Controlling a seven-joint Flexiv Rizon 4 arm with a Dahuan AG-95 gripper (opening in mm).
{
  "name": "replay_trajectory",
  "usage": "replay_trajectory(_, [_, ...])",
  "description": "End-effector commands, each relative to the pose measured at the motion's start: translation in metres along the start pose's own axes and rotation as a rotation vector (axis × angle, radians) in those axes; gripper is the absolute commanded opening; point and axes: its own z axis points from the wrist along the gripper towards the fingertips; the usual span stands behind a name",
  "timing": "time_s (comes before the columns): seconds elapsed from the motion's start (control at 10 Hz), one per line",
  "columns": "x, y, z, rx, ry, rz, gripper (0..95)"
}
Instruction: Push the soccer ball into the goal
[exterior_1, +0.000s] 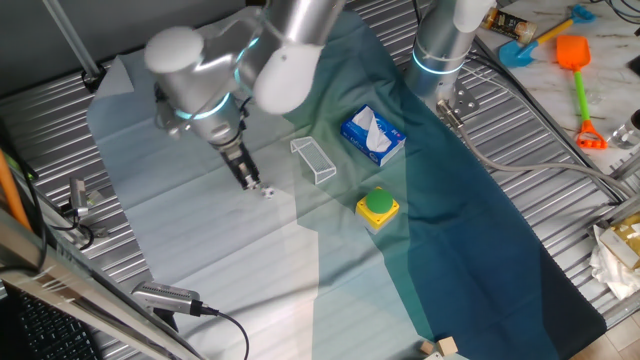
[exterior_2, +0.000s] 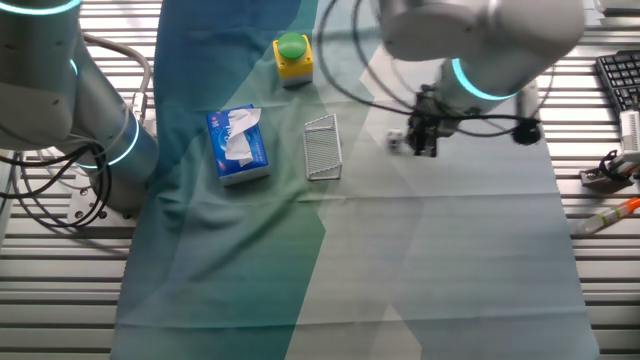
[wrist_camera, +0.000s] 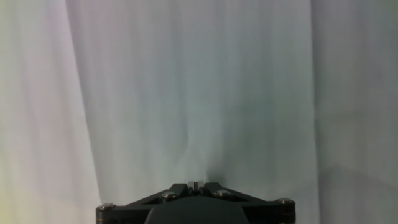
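Observation:
The soccer ball (exterior_1: 268, 190) is a tiny white ball with black patches on the pale cloth; it also shows in the other fixed view (exterior_2: 396, 140). My gripper (exterior_1: 250, 183) is shut and empty, tips down at the cloth just beside the ball, on the side away from the goal; it also shows in the other fixed view (exterior_2: 425, 146). The goal (exterior_1: 313, 160) is a small clear box frame a short way beyond the ball, also seen in the other fixed view (exterior_2: 322, 147). The hand view shows only my closed fingertips (wrist_camera: 196, 184) and cloth; ball and goal are out of it.
A blue-and-white tissue pack (exterior_1: 373, 136) lies beyond the goal. A green button on a yellow base (exterior_1: 378, 206) stands near the goal. A second arm's base (exterior_1: 440, 50) stands at the cloth's far edge. Toys (exterior_1: 575, 60) lie at the far right.

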Motion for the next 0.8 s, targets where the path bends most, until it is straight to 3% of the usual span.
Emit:
replay_trajectory(0.1, [-0.0033, 0.002, 0.002, -0.001, 0.001, 0.014, 0.0])
replay_trajectory(0.6, [0.0009, -0.001, 0.004, -0.044, 0.01, 0.043, 0.0])
replay_trajectory(0.8, [0.0022, -0.0022, 0.0042, -0.043, 0.01, 0.044, 0.0])
